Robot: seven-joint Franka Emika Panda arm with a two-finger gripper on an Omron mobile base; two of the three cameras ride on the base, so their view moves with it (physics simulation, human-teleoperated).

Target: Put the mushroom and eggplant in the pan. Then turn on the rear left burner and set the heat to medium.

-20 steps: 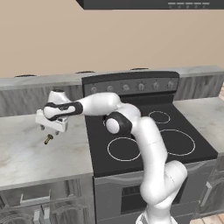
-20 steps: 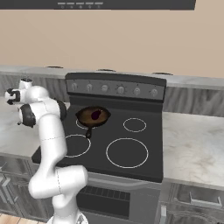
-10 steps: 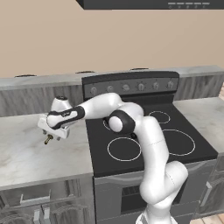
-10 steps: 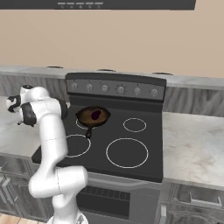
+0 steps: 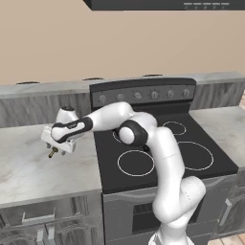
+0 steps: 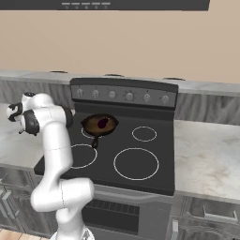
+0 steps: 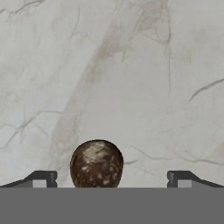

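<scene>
1. The hand (image 5: 53, 152) has dropped lower over the bench (image 5: 28, 172), fingers spread wide around the mushroom (image 7: 96, 164).
2. From the right, the eggplant (image 6: 102, 124) sits in the pan (image 6: 99, 125), at the cooktop's ten o'clock.

I see the eggplant (image 6: 102, 123) lying inside the pan (image 6: 99, 125) on the cooktop (image 6: 140, 176) (rear left ring), handle toward me.

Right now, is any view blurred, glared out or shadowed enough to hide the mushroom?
Hand view: sharp, evenly lit, mushroom clear between the open gripper tips, no glare on the marble counter. Left base view: slightly soft, mushroom tiny under the hand. Right base view: eggplant dark against the pan.
</scene>
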